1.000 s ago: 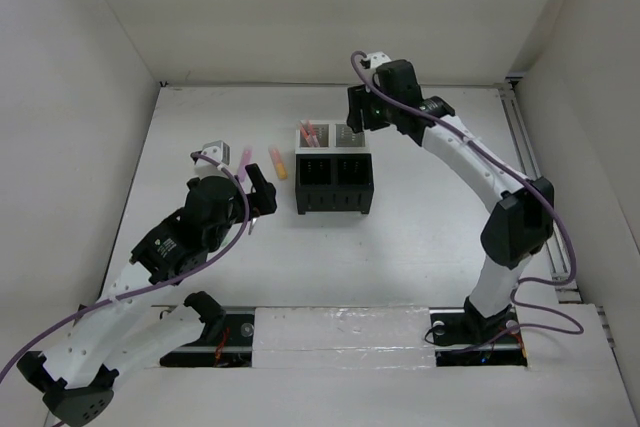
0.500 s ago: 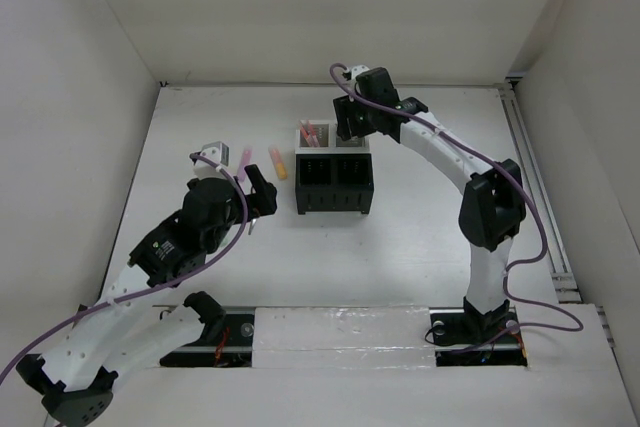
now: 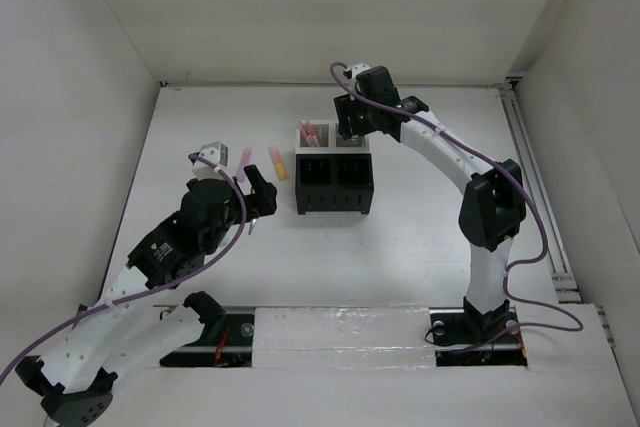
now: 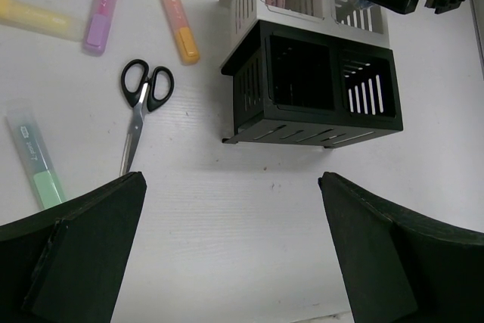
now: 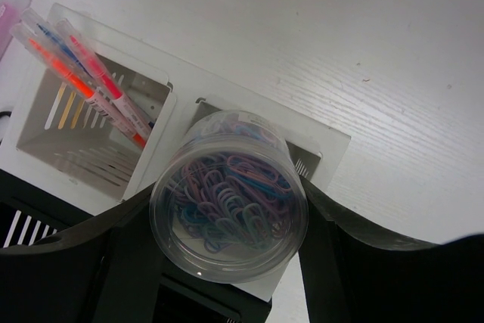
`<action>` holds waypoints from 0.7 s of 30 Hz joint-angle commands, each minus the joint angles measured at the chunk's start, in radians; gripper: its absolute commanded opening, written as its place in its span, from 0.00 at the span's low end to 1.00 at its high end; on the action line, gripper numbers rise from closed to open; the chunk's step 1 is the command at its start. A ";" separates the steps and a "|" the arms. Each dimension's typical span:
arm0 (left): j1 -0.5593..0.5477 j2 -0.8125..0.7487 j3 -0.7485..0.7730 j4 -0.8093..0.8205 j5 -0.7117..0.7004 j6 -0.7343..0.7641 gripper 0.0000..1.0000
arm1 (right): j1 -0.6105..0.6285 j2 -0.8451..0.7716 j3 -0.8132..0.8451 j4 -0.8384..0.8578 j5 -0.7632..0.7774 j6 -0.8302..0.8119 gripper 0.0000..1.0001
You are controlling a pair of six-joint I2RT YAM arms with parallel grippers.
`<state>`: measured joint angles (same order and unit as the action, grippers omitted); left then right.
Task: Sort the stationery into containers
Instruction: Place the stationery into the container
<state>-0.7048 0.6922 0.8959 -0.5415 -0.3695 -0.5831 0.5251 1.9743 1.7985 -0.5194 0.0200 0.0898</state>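
Observation:
The mesh organiser (image 3: 335,185) has two black compartments in front and two white ones (image 5: 325,141) behind. Several thin pens (image 5: 83,66) stand in the left white one. My right gripper (image 5: 228,217) is shut on a clear round tub of coloured paper clips (image 5: 228,206), held just above the right white compartment. My left gripper (image 4: 231,262) is open and empty, above the table to the left of the organiser (image 4: 310,85). Left of the organiser lie black-handled scissors (image 4: 141,96) and pink (image 4: 102,11), orange (image 4: 178,22), yellow (image 4: 38,17) and green (image 4: 36,160) highlighters.
White walls enclose the table on the left, back and right. A rail (image 3: 535,187) runs along the right edge. In the top view the pink (image 3: 243,154) and orange (image 3: 278,162) highlighters show; my left arm hides the scissors.
My right arm lowered the tub towards the right white compartment, then slowed almost to a stop. The left arm has barely moved.

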 commanded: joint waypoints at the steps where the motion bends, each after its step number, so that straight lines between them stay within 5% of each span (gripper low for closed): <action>1: 0.005 -0.010 -0.006 0.032 0.003 0.014 1.00 | 0.009 -0.008 0.021 0.015 0.023 -0.009 0.00; 21: 0.005 -0.028 -0.006 0.032 0.003 0.014 1.00 | 0.018 -0.017 0.012 -0.033 0.032 -0.018 0.00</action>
<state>-0.7048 0.6804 0.8959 -0.5415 -0.3691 -0.5831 0.5259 1.9743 1.7981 -0.5694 0.0383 0.0822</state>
